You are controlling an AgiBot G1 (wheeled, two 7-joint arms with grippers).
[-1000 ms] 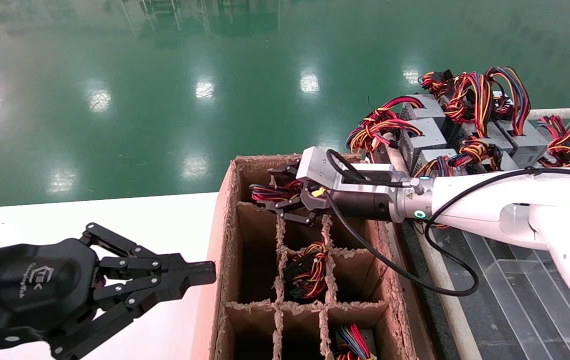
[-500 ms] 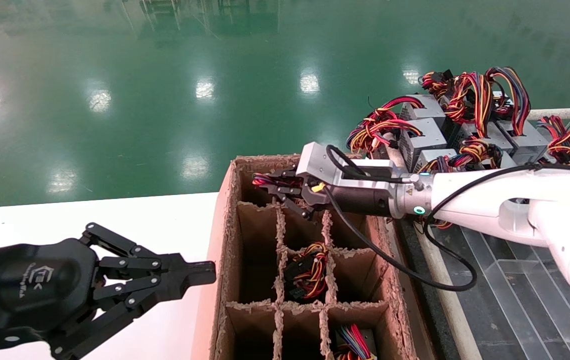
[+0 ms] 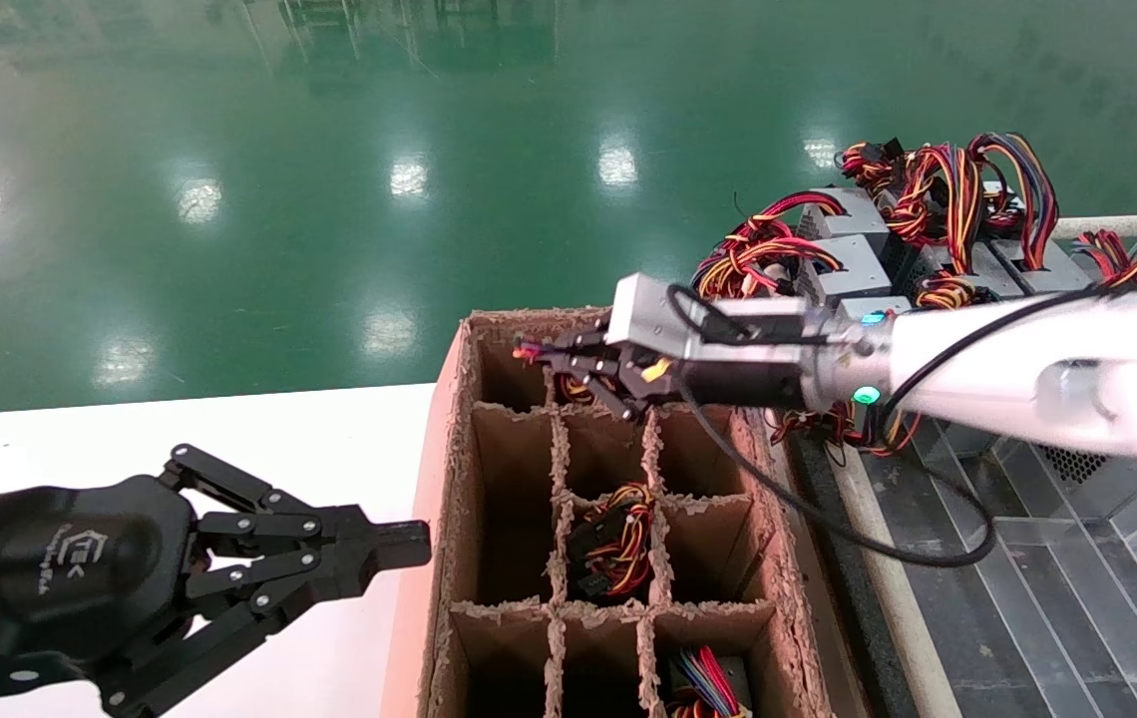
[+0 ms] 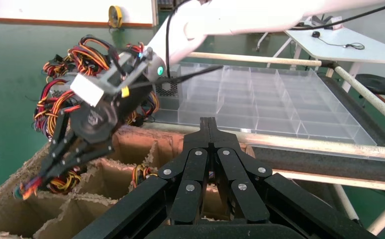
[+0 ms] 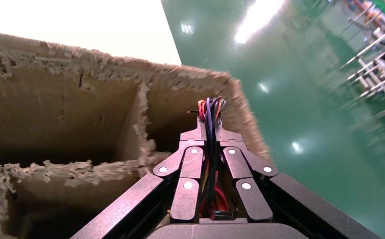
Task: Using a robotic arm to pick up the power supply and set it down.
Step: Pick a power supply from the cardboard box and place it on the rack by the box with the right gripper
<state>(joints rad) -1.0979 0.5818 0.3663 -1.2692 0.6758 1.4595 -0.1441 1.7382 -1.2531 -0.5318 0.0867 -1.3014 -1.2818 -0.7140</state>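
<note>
Red and yellow wires (image 5: pixel 209 117) sit pinched in the right gripper's (image 3: pixel 554 361) fingers above the cardboard box (image 3: pixel 449 479); left gripper (image 3: pixel 399 543) fingers closed, empty.

Floor (image 3: pixel 329 150) glossy green. Box (image 3: pixel 449 519) brown cardboard, ragged dividers. Wires (image 3: pixel 539 354) red, orange, dark. Right gripper (image 3: pixel 554 356) black; wrist block (image 3: pixel 643 319) silver; arm (image 3: pixel 1007 359) white, green light. Left gripper (image 3: pixel 399 543) black, white logo. Supplies (image 3: pixel 853 264) right of box grey.

Factory or assembly hall. Glossy green epoxy floor (image 3: pixel 329 179) reflecting overhead lights; divided cardboard crate (image 3: pixel 449 479) on white desk (image 3: pixel 229 419); stacked grey power supplies (image 3: pixel 858 264) with wire bundles; clear compartment trays (image 4: pixel 260 104); metal racking (image 5: pixel 374 45) far off.
</note>
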